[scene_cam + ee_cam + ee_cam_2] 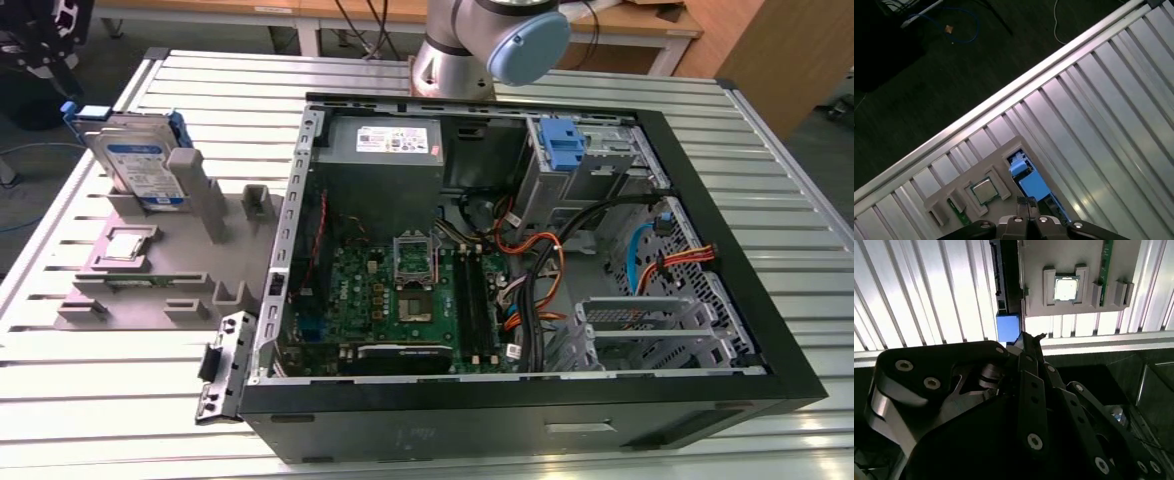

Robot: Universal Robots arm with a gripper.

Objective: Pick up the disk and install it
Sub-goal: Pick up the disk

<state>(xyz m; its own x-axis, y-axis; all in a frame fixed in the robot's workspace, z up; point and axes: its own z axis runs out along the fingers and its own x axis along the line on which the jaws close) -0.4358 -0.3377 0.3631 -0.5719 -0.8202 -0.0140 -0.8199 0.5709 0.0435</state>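
We see the gripper [1027, 202], fingertips pressed together; just below it the disk [140, 165] stands upright in a grey holder [160, 290] on the tabletop [120, 390].

The silver, blue-railed disk [140, 165] stands on edge in a grey holder [147, 290].

Disk label: a white-and-blue label covers the face of the flat silver disk with blue plastic rails [144, 170], which stands upright at the exterior view's left; its print cannot be read.
Power-supply sticker: a white sticker [395, 139] with dark lines of print lies on the grey metal power-supply box [374, 180] at the far side of the open black computer case [534, 400]; not legible.
Board sticker: a small white tag [511, 352] sits on the near edge of the green circuit board [387, 300]; unreadable.
Readable text: none.
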